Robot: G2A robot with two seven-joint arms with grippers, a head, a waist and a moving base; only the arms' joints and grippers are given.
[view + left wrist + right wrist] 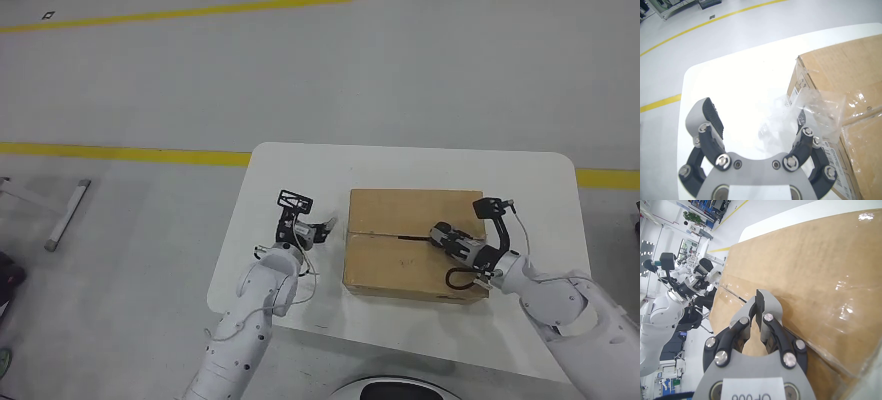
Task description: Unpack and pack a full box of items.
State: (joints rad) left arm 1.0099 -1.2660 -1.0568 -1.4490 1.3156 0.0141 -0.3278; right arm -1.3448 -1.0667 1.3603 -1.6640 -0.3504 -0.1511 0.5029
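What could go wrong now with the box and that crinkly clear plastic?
1. The clear plastic seems stuck to one finger of the open left gripper, beside the box. It might not shake off and could spoil the next grab.
2. The right gripper is shut, its tip over the box's middle seam. The flaps look closed, so pushing there might dent the cardboard or slip instead of opening it.

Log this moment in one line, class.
box closed on table | left end effector open beside it | right end effector shut over it
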